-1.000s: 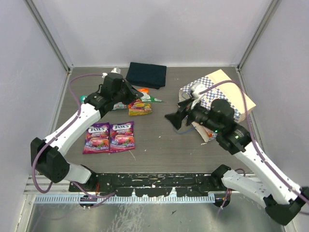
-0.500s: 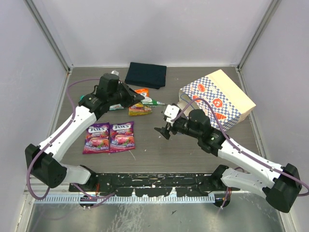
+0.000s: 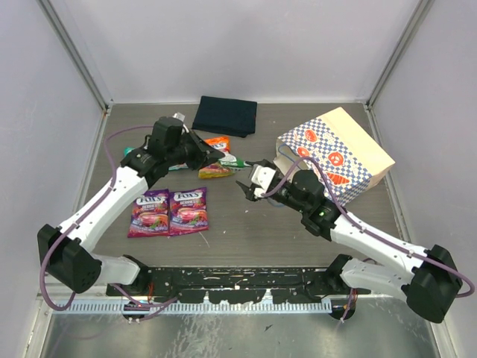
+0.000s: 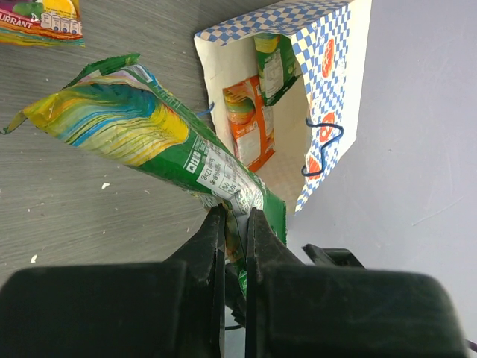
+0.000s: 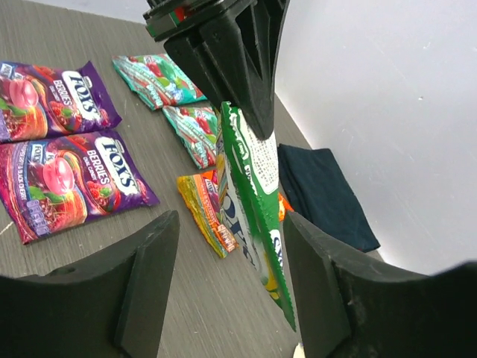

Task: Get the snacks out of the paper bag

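My left gripper (image 4: pixel 235 213) is shut on the end of a green snack pouch (image 4: pixel 149 134) and holds it above the table; the top view has this gripper (image 3: pixel 212 153) left of centre. My right gripper (image 5: pixel 231 220) stands open with the pouch's free end (image 5: pixel 257 194) hanging between its fingers, untouched. The checkered paper bag (image 3: pixel 335 153) lies on its side at the right. The left wrist view looks into its mouth (image 4: pixel 328 45), where an orange pouch (image 4: pixel 250 130) and a green one (image 4: pixel 274 63) lie. Two purple pouches (image 3: pixel 151 211) (image 3: pixel 188 210) lie flat at the front left.
A navy folded cloth (image 3: pixel 225 115) lies at the back centre. A yellow-orange pouch (image 3: pixel 215 171) and an orange one (image 3: pixel 218 141) lie under my left gripper. Two teal pouches (image 5: pixel 156 78) (image 5: pixel 194 130) lie to the left of them. Grey walls close in the table.
My right gripper has swung left, away from the paper bag, up to the hanging green pouch, and its jaws have narrowed. The left gripper has kept the pouch almost in place.
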Controlling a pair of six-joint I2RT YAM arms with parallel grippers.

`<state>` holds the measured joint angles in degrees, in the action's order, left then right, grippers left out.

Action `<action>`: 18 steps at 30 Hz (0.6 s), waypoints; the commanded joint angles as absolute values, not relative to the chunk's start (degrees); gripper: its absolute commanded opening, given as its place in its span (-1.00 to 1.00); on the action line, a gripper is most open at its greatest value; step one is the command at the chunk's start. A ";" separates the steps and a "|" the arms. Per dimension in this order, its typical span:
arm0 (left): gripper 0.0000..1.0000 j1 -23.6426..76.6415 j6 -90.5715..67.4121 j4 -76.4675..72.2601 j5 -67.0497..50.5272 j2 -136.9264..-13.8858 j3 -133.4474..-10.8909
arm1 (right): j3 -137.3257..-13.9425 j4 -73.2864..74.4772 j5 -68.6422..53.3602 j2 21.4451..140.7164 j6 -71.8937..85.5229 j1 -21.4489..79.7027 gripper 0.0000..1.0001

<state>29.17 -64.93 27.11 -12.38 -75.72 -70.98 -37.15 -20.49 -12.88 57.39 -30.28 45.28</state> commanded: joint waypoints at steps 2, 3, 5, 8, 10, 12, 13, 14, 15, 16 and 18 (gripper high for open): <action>-1.00 28.84 -65.43 20.81 -14.56 -73.21 -70.52 | -39.93 -24.22 -11.97 60.65 -33.91 45.63 0.22; -1.00 28.83 -65.40 20.75 -14.54 -73.17 -70.27 | -40.45 -23.67 -12.11 61.32 -34.08 45.66 0.17; -1.00 28.83 -65.31 20.70 -14.59 -71.53 -70.10 | -41.59 -22.02 -12.39 62.55 -34.47 45.62 0.07; -1.00 28.87 -65.02 20.42 -14.54 -70.93 -69.89 | -42.58 -21.01 -12.48 63.82 -34.63 45.59 -0.20; -1.00 28.83 -64.19 20.70 -14.04 -70.78 -69.85 | -43.10 -20.23 -11.90 63.85 -34.50 45.57 -0.78; -1.00 28.83 -62.49 20.66 -13.63 -70.31 -69.50 | -43.37 -19.58 -10.32 63.38 -33.74 45.57 -0.98; -0.93 28.83 -61.27 20.50 -13.34 -69.86 -69.40 | -43.71 -18.67 -9.24 63.05 -33.16 45.63 -0.98; -0.64 28.83 -59.11 20.76 -12.45 -69.42 -69.32 | -44.37 -17.18 -8.21 62.73 -32.15 45.61 -0.98; -0.24 28.85 -56.56 21.67 -11.28 -68.83 -69.70 | -45.50 -14.96 -7.05 62.39 -30.57 45.56 -0.98; 0.24 28.84 -54.04 23.18 -9.48 -68.18 -70.04 | -47.36 -12.44 -5.78 61.94 -29.16 45.55 -0.98; 0.99 28.83 -48.38 26.04 -5.10 -66.60 -70.58 | -50.09 -7.08 -3.56 61.00 -25.62 45.65 -0.98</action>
<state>29.12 -59.55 26.22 -11.64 -71.57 -68.75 -43.20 -13.91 -9.06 64.23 -31.83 45.50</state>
